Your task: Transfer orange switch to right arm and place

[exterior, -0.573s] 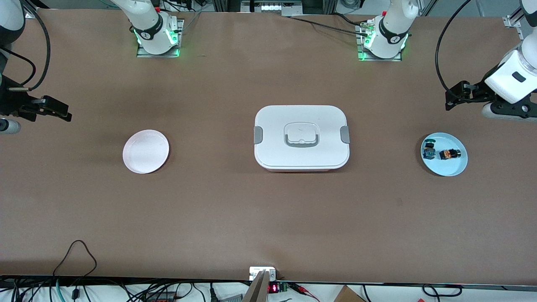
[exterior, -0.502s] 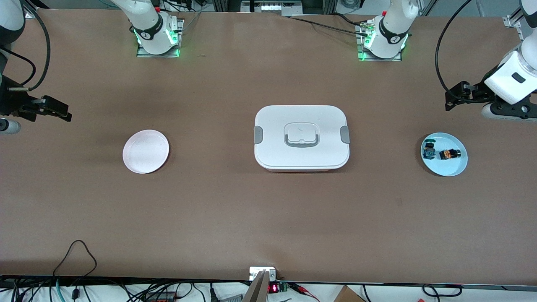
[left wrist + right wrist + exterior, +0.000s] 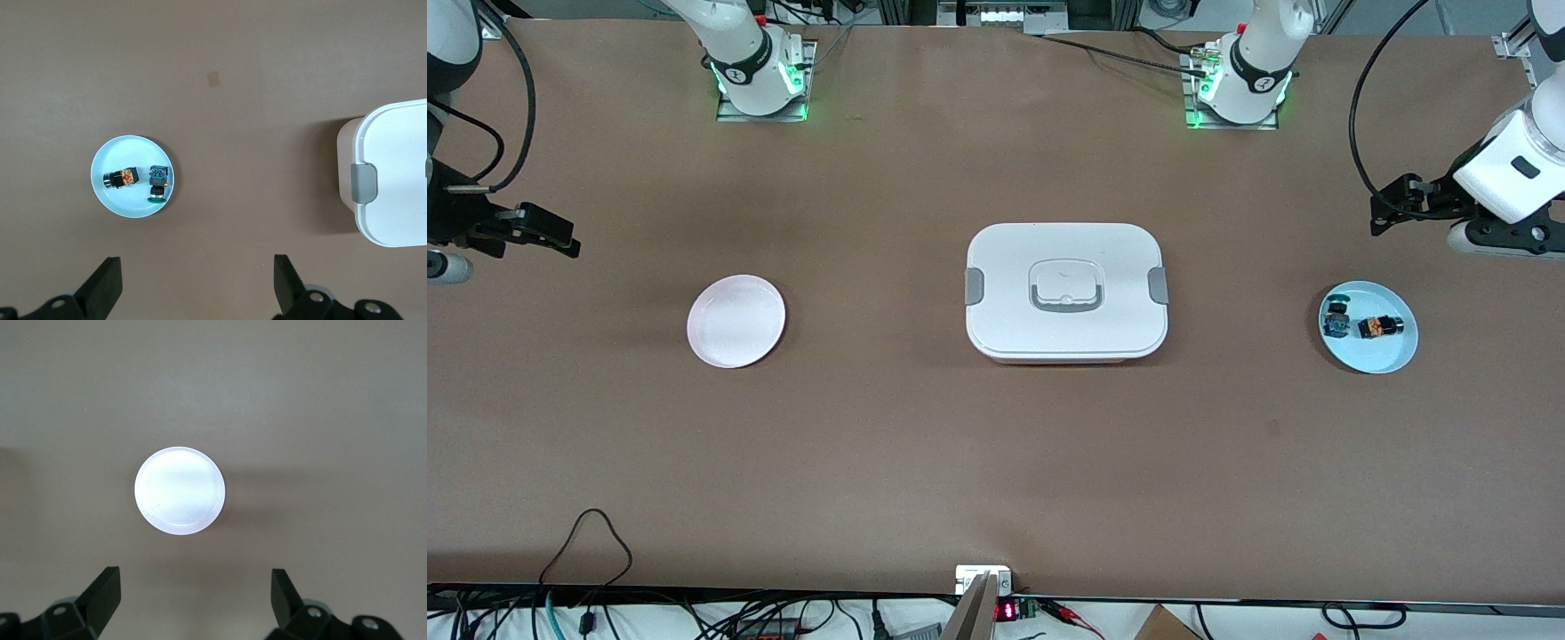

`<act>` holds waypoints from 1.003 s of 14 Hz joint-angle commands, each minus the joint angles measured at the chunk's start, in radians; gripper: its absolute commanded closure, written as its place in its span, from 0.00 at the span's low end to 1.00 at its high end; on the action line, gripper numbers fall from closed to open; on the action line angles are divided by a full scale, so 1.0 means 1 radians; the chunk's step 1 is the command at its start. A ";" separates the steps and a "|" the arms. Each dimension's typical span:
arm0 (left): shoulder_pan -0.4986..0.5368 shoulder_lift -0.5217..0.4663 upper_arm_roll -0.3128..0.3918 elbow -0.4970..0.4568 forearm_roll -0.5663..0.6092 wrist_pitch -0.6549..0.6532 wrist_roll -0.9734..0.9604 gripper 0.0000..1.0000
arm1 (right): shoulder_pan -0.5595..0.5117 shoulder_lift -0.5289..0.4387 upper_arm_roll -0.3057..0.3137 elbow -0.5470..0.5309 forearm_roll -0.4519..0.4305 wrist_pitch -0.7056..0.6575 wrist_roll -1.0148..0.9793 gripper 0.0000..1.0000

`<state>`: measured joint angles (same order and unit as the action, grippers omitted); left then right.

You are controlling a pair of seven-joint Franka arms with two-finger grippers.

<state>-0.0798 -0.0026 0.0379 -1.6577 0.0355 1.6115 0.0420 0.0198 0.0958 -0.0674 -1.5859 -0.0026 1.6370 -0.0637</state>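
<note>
The orange switch (image 3: 1380,327) lies on its side on a light-blue plate (image 3: 1371,357) toward the left arm's end of the table, beside a black switch with blue-green parts (image 3: 1335,320). It also shows in the left wrist view (image 3: 121,179), on the plate (image 3: 131,151). My left gripper (image 3: 1380,216) hangs open and empty above the table, beside the plate and not over it; the left wrist view shows it (image 3: 198,287) with its jaws wide apart. My right gripper (image 3: 562,240) is open and empty at the right arm's end; it shows in the right wrist view (image 3: 195,600).
A pale round plate (image 3: 736,321) lies empty toward the right arm's end and shows in the right wrist view (image 3: 179,491). A white lidded box (image 3: 1065,291) with grey latches stands at mid-table; its end shows in the left wrist view (image 3: 393,173).
The left arm's hand has stayed in place. The switches, plates, box and right arm have not moved.
</note>
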 commanded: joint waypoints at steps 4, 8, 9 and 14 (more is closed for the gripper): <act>0.003 0.021 0.003 0.035 0.015 -0.024 -0.008 0.00 | 0.002 -0.013 0.011 -0.006 -0.010 -0.002 0.001 0.00; 0.003 0.023 0.003 0.035 0.017 -0.024 -0.011 0.00 | 0.003 -0.018 0.011 -0.016 -0.016 -0.003 0.001 0.00; 0.003 0.024 0.003 0.035 0.017 -0.024 -0.011 0.00 | 0.002 -0.018 0.011 -0.016 -0.016 -0.003 0.001 0.00; 0.005 0.026 0.007 0.035 0.017 -0.024 -0.008 0.00 | 0.000 -0.013 0.011 -0.006 -0.013 -0.002 0.002 0.00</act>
<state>-0.0786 0.0056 0.0429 -1.6569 0.0356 1.6098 0.0420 0.0240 0.0958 -0.0644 -1.5859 -0.0054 1.6370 -0.0637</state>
